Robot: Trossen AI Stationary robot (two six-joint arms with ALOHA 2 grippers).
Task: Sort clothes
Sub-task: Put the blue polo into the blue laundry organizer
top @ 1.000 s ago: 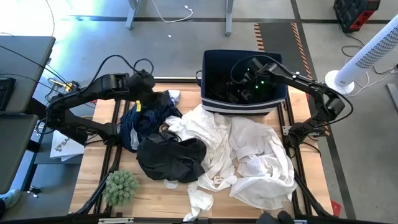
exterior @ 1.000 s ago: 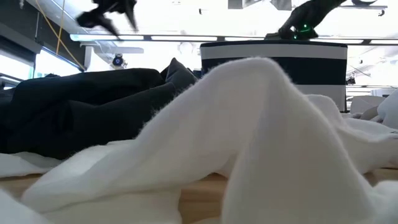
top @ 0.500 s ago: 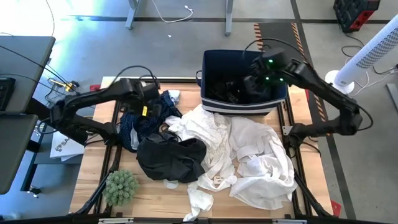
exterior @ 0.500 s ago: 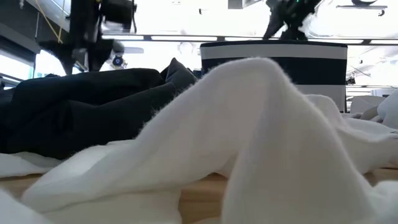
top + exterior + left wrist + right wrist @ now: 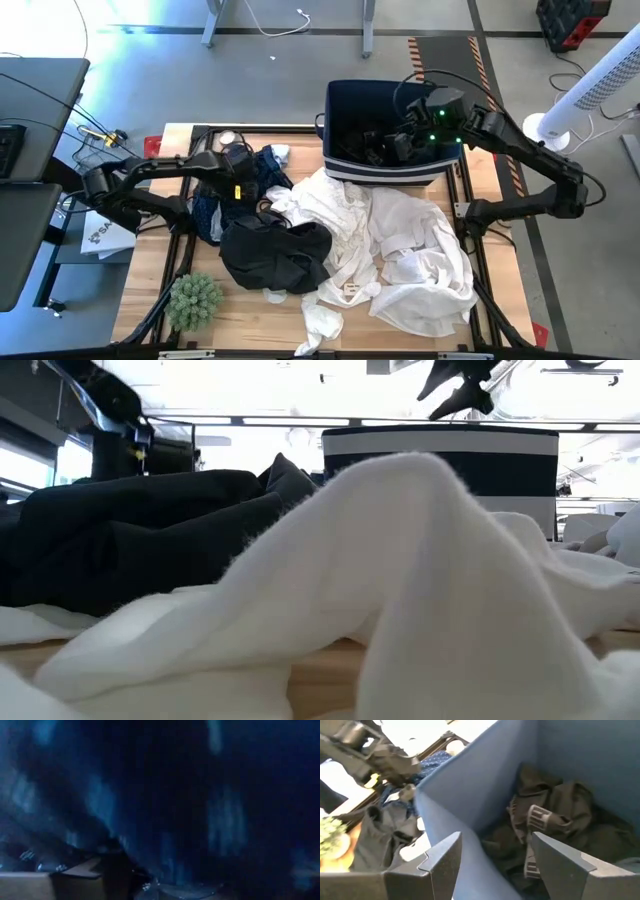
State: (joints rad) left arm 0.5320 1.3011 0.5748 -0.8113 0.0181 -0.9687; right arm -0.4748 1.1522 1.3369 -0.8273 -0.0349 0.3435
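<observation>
From where I stand, the clothes are spread in a loose heap over most of the wooden counter. The white garments cover the right half and hang a little against the side of the navy bin. A black garment lies crumpled in the middle, and the navy blue garments are bunched at the left, just beside it. In the bin there is already some dark cloth.

The left tool is down at the navy blue pile; its wrist camera is filled with blue fabric, and I cannot tell if its fingers are parted or closed. The right tool hangs over the bin with its fingers spread apart and nothing between them.

I judge all these pieces to be light, soft and without any stiffness, so they will fold, stretch and drag when lifted. The heap is tangled: a pull on one white piece may bring its neighbour, or the black one that touches it. A good place to take hold is a raised fold or a thick bunch, not a flat single layer, which can slip out. A high lift is needed, because long parts will trail. The green plant stands near the black garment and could be caught by a trailing sleeve.
</observation>
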